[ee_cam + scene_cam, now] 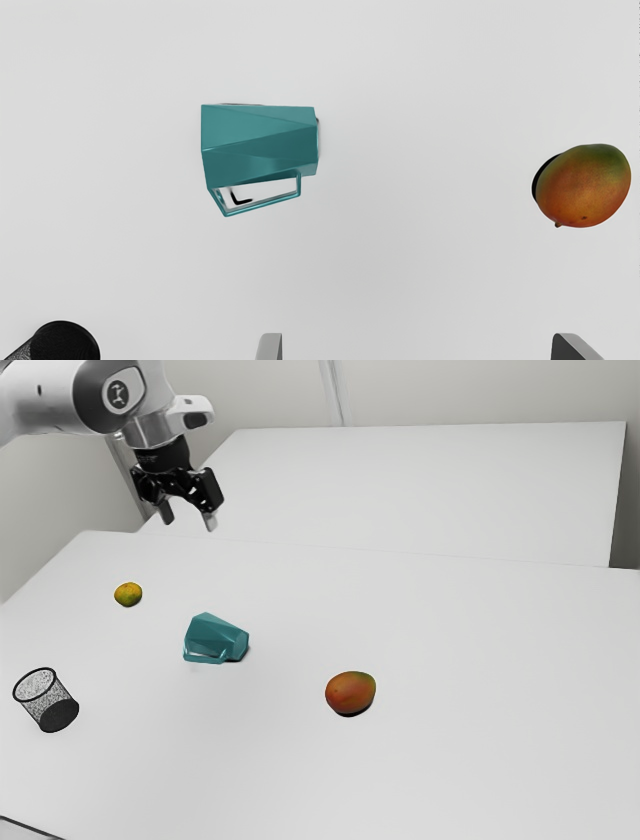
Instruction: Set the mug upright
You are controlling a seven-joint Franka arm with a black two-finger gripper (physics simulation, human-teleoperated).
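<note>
Mug: the teal faceted mug (222, 637) is lying on its side on the white bench (470, 660), so it is not standing upright.
Mug ends: the broader end is facing the exterior view's left, and the narrower end is pointing toward the mango's side.
Mug handle: the angular handle (263, 205) is projecting sideways from the body, on the side nearer the exterior camera.
End effector: the black end effector (189, 520) is hanging above the bench, higher than the mug and well apart from it. Its two fingers are standing wide apart, with nothing clamped between them.
Mango: the red-orange and green mango (351, 692) is resting to the exterior view's right of the mug, nearer that camera, and is not touching it.
Citrus fruit: the small yellow-orange citrus fruit (128, 594) is sitting to the exterior view's left of the mug, farther from that camera.
Mesh cup: the black wire-mesh cup (59, 715) is occupying a spot to the exterior view's left of the mug, nearer that camera and apart from it.
</note>
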